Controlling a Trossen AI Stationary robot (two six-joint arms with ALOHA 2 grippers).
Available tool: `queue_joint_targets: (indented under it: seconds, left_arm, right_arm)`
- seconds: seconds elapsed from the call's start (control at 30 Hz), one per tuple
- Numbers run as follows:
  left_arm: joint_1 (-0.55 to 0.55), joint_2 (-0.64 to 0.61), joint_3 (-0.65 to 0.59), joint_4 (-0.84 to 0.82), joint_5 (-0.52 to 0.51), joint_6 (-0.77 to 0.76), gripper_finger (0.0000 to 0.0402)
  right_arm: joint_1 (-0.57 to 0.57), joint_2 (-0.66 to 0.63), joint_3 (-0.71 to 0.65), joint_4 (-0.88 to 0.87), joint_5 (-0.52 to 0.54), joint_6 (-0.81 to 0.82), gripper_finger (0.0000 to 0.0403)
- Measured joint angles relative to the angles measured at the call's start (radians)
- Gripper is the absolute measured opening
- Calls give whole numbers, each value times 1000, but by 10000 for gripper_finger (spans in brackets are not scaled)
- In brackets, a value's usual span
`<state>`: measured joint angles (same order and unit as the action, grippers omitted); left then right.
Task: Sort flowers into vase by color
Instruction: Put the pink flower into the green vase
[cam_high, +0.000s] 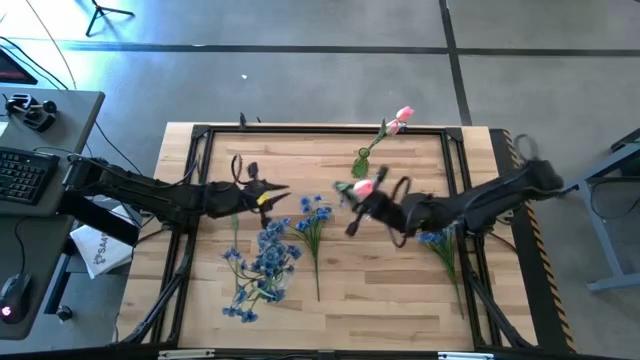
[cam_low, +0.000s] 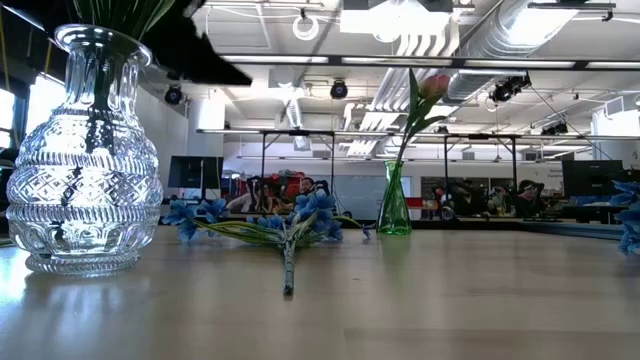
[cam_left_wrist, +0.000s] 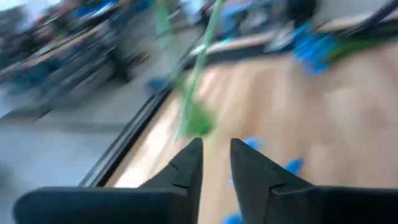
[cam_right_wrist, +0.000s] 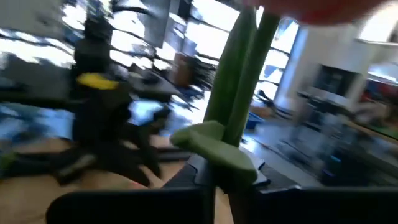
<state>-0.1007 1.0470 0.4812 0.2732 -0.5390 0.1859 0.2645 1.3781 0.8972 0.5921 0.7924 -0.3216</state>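
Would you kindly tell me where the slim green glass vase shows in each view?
High view: slim green glass vase, upper centre, at the table's far side.
Low view: right of centre, upright, holding two pink tulips.
Left wrist view: too blurred to tell.
Right wrist view: not visible.
Shared landmark: the pink tulips.

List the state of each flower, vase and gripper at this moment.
Right gripper: shut on a pink tulip, held above the table.
Left gripper: slightly open, empty.
Green vase: upright, holding two pink tulips.
Clear glass vase: upright, green stems inside.
Blue flowers: lying on the table.
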Motion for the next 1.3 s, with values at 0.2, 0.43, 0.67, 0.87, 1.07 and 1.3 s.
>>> queue_joint_targets:
  seconds: [0.2,0.43,0.67,0.87,1.07,1.3]
  left_arm:
    - [2,0,0,-161,-183,-132,108]
    - [1,0,0,-205,-168,-218,110]
    - [1,0,0,-219,-141,-238,111]
    - [1,0,-1,-262,-134,-277,111]
    - [1,0,-1,-279,-134,-313,111]
    - [1,0,-1,-279,-134,-314,111]
  right_arm:
    - [-48,-254,137,-618,158,219,5]
    - [-273,-263,346,-1088,-24,411,3]
    - [-431,-183,351,-1090,-154,379,3]
    - [-468,-127,351,-1090,-214,371,3]
    - [-474,-121,351,-1089,-251,385,3]
    - [-474,-144,351,-1074,-236,368,3]
